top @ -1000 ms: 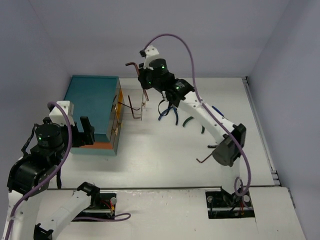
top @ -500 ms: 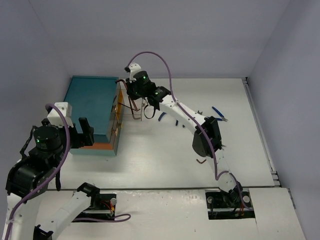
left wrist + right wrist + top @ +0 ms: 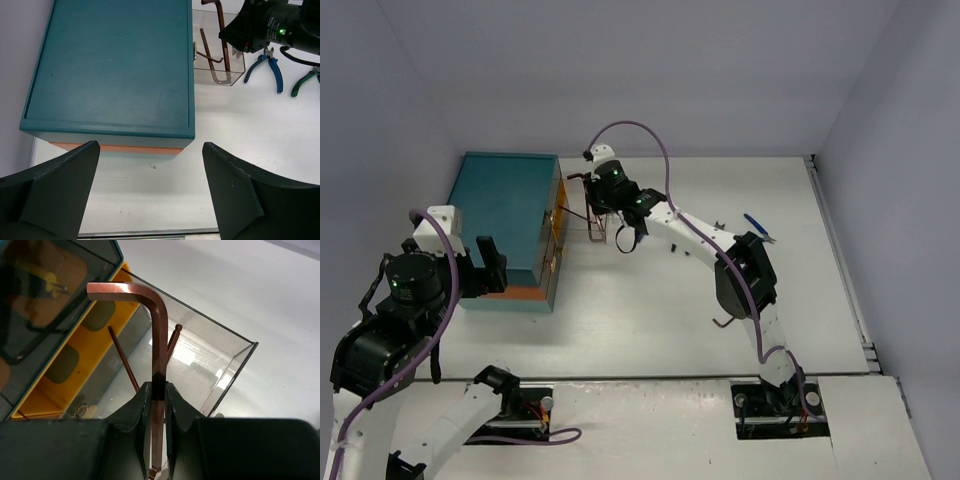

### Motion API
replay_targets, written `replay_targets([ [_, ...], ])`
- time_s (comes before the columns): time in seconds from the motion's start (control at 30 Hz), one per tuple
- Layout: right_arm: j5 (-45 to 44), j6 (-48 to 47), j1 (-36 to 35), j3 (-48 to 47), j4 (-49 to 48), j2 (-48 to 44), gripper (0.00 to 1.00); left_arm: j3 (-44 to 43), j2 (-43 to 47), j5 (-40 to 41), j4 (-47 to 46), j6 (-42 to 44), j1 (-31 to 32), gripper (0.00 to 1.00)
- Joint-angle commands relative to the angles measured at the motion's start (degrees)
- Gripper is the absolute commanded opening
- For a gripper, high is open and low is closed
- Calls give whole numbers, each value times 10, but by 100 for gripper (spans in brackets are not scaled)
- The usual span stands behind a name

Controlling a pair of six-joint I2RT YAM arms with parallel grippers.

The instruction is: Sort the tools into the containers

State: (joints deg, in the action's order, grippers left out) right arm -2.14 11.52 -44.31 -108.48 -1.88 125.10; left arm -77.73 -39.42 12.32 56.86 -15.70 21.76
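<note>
The white table [image 3: 650,300] carries a teal box-shaped chest [image 3: 505,200] with an orange band [image 3: 115,149] near its base, standing on the left side. One clear plastic drawer [image 3: 200,70] is drawn out of the chest's front toward the middle of the table. Other hex keys [image 3: 124,358] already lie inside it.

Left gripper [image 3: 150,150]: jaws spread wide, holding nothing, hovering above the near end of the chest.

Right gripper [image 3: 159,387]: fingers clamped on the long shank of a copper-coloured L-shaped hex key [image 3: 159,340]. The grip is partway along the shank, so a long part of it shows past the fingers.

Governing relation: the held hex key is at the open drawer, carried by the right arm. The left gripper is well apart from it.
- Long axis: in the right wrist view the shank runs straight forward out of the fingers, with the drawer's open top beyond and below it.
- Pointing: the short leg is at the far end and turns toward the chest.
- Whether the straight end has entered the drawer cannot be told.

Judgement: release calls for the whole shank to sit inside the drawer walls, because the bent leg reaches toward the chest front and could catch there.

Blue-handled pliers [image 3: 267,65] and green-handled pliers [image 3: 302,85] lie on the table beside the drawer, on the side away from the chest, not yet sorted.
</note>
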Motion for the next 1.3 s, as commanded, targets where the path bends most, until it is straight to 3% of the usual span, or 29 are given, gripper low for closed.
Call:
replay_targets([
  [0.0,-20,-14,1,-3,-23,-63,13,-1,-8,4,-23,-6,3,81],
  [0.13,8,-21,0,-15,-22,-53,38,2,-7,6,-23,-4,2,81],
  [0.37,-6,-21,-2,-7,-22,-86,45,-4,-7,10,-23,-1,3,81],
  [0.5,-163,52,10,92,-16,-191,49,-13,-7,13,-23,2,2,81],
  [0.57,-190,112,30,191,-3,-240,55,-18,-8,11,-23,2,2,81],
  [0.63,-186,206,80,287,28,-324,79,-21,-8,4,-23,1,3,81],
  [0.7,-194,237,104,356,59,-371,89,-24,-10,-3,-23,0,3,81],
  [0.83,-231,308,126,512,150,-480,86,-32,-11,-20,-22,3,3,81],
  [0.97,-241,378,144,632,205,-558,76,-38,-7,-28,-23,4,4,81],
  [1.03,-223,407,157,677,215,-581,70,-39,-7,-29,-23,4,5,81],
  [1.27,-186,474,198,744,231,-579,67,-38,-4,-47,-23,1,7,81],
])
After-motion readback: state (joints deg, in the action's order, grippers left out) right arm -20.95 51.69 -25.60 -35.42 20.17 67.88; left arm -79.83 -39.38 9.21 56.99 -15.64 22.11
